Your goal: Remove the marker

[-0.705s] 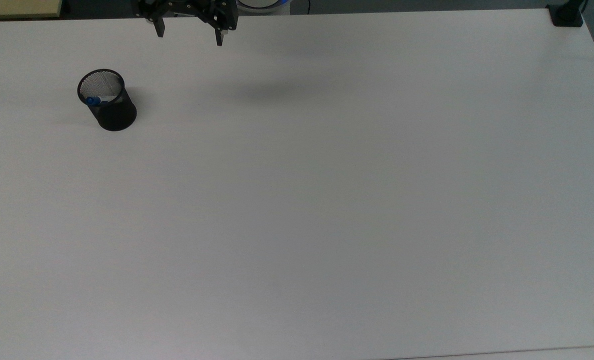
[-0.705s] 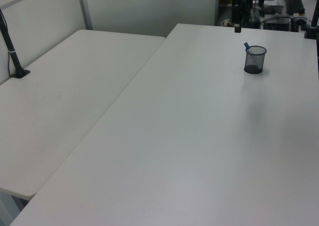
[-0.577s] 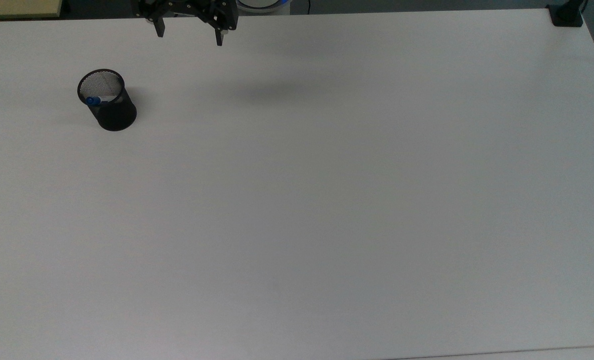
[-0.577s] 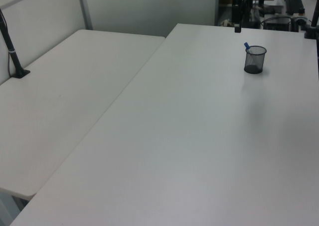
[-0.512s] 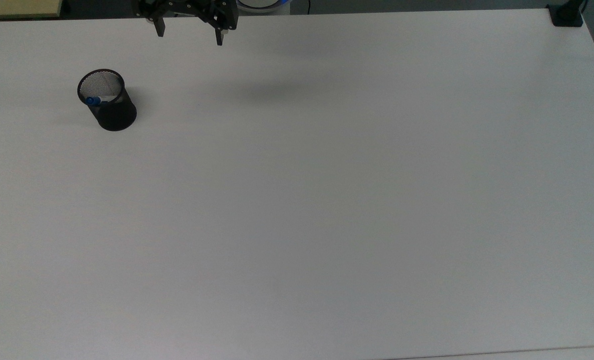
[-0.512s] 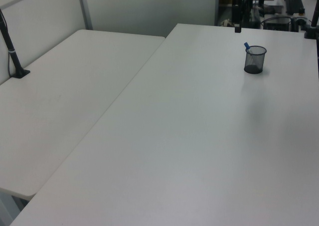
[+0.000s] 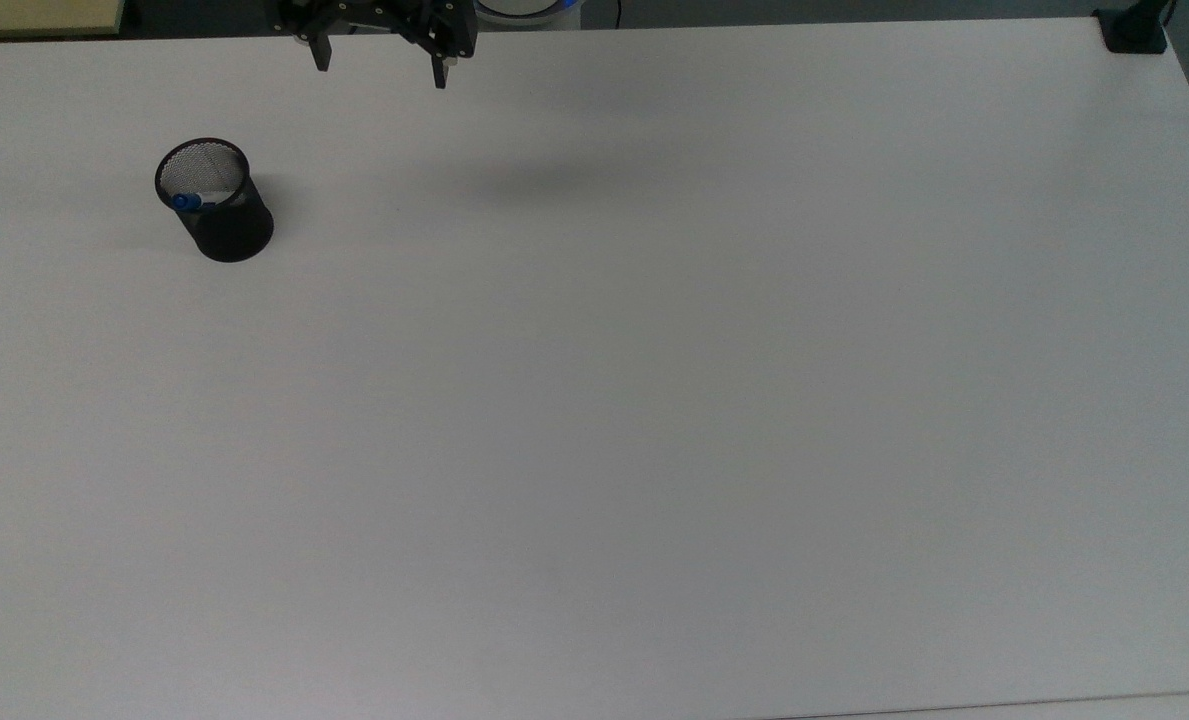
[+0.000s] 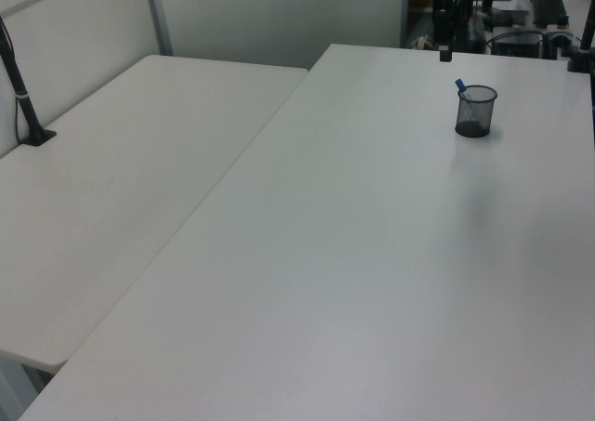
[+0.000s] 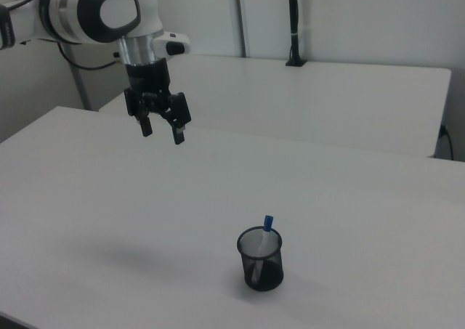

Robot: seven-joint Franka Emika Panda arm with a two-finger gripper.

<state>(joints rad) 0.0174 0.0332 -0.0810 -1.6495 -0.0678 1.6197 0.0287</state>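
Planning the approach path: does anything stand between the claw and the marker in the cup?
Nothing visible does. The claw hangs open above the bare table, well apart from the mesh cup. The marker stands in the cup, its blue cap above the rim, free from above.

A black mesh cup (image 9: pixel 261 261) is sitting on a plain white table (image 9: pixel 218 198), showing the marker (image 9: pixel 266 226) with its blue cap. The black gripper (image 9: pixel 162 131) is hanging from a white and grey arm (image 9: pixel 94 13).
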